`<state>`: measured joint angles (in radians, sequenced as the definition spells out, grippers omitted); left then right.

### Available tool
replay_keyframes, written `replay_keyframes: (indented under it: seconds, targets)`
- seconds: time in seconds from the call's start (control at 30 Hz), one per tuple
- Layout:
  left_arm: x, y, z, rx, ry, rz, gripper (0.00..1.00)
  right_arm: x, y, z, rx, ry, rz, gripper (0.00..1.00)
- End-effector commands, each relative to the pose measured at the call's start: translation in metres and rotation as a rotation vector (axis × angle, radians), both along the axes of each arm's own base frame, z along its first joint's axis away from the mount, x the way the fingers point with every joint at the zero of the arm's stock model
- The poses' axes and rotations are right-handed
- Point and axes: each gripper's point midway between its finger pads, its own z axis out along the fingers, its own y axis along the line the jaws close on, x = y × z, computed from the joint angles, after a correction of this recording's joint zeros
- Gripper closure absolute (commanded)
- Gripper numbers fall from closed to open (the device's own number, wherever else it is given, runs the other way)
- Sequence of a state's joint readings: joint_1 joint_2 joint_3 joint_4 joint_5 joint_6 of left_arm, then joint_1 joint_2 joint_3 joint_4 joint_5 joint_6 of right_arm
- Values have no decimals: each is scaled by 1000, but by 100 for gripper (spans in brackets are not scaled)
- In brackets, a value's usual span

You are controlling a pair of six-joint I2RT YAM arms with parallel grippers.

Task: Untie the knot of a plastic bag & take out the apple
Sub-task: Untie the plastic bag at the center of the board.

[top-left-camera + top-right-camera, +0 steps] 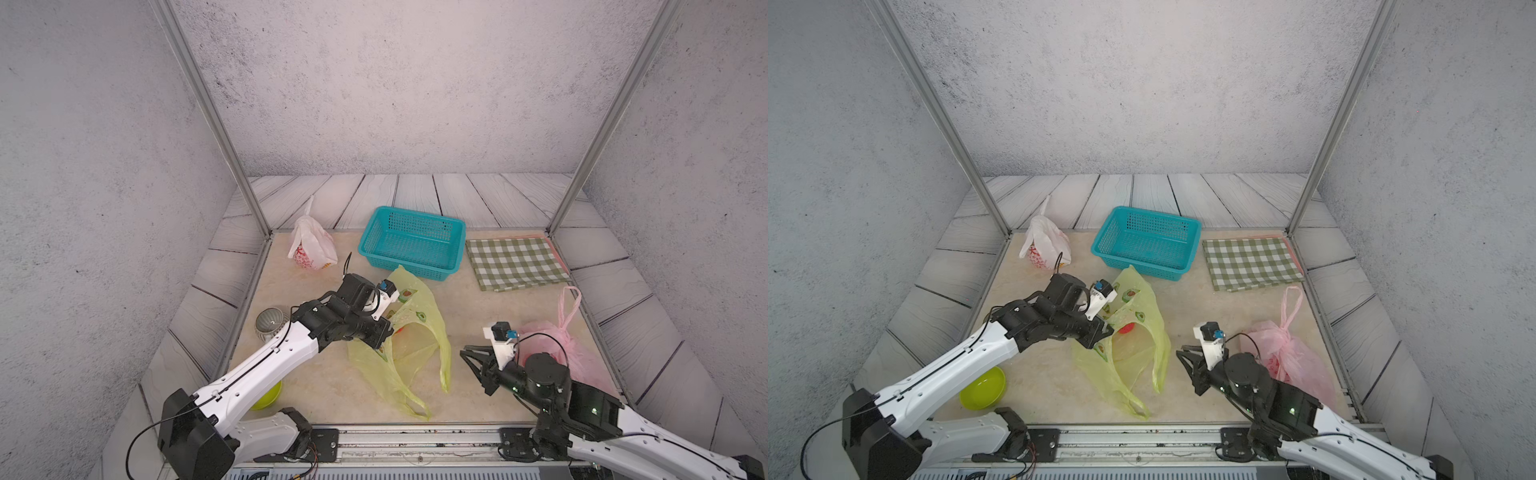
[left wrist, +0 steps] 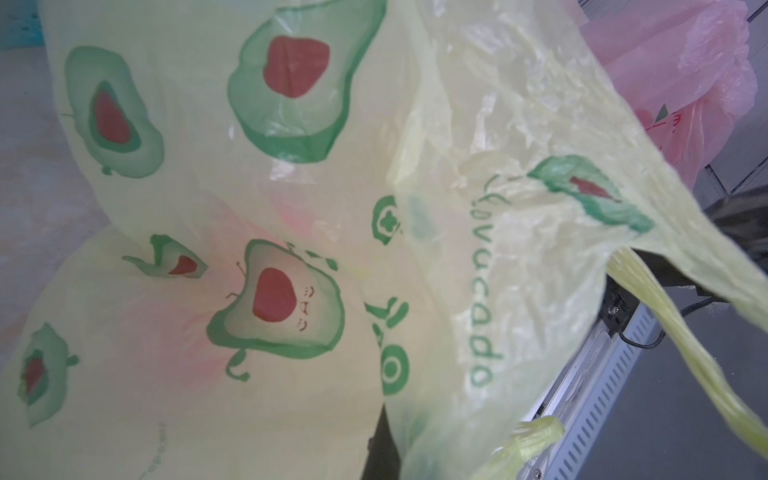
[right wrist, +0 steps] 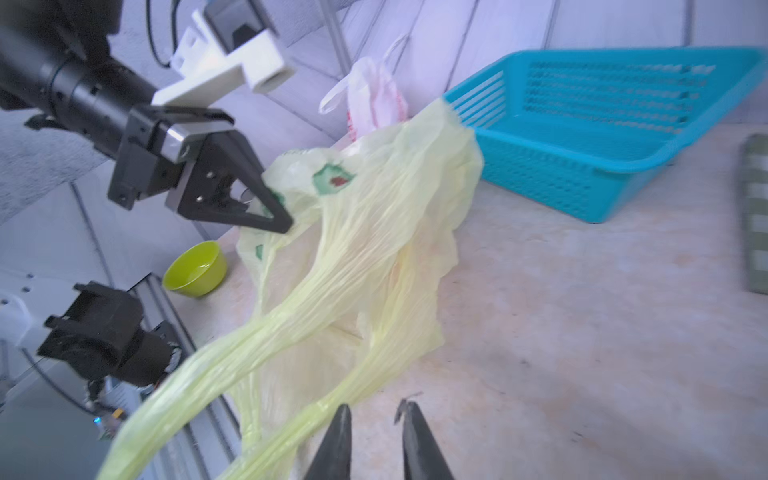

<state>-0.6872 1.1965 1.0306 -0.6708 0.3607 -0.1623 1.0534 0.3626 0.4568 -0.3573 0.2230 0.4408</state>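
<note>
Knot apparently undone: left pincer (image 3: 279,214) pinches the yellow bag (image 1: 1142,345) by its rim mid-tabletop (image 1: 1204,332), apple (image 1: 1126,328) inside. Right pincer (image 3: 376,411), narrowly parted and empty at the bag's four o'clock, must next reach inside.

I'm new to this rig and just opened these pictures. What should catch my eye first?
The yellow-green avocado-print bag sprawled mid-table, its edge pinched in the shut left claw, with something red, likely the apple, showing in its mouth. The right claw hangs open beside the bag's loose handles. Behind stands a teal basket; a knotted pink bag lies by the right arm.
</note>
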Motion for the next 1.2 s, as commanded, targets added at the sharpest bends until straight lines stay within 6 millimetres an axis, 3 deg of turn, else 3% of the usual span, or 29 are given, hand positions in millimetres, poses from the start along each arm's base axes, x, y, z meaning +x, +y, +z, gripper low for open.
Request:
replay_keyframes:
  seconds: [0.0,0.17,0.27,0.47,0.67,0.77,0.83,1.03,1.1,1.17]
  targets:
    - [6,-5,8,-7,-21,-6,100,-5,-25,-10,-97,16,-38,78]
    - [9,-9,7,-11,-13,-11,100,-44,35,0,-16,95,316,100]
    - [11,-11,8,-12,-15,-12,100,-54,67,3,1,133,439,100]
    - [11,-10,5,-3,-10,-9,100,-56,94,32,2,26,475,100]
    - [11,-9,1,13,-10,-11,100,-71,118,42,-16,17,577,100]
    - [12,-7,-2,23,-9,-11,100,-82,121,58,1,-5,625,100]
    - [11,-6,-4,28,-7,-10,100,-77,113,63,-45,-9,587,100]
    - [10,-5,-6,28,-8,-9,100,-38,56,70,-168,-77,295,100]
    - [11,-5,-5,29,-8,-8,100,-44,54,77,-156,-97,333,100]
    - [11,-6,-5,28,-10,-7,100,-57,66,80,-136,-89,424,100]
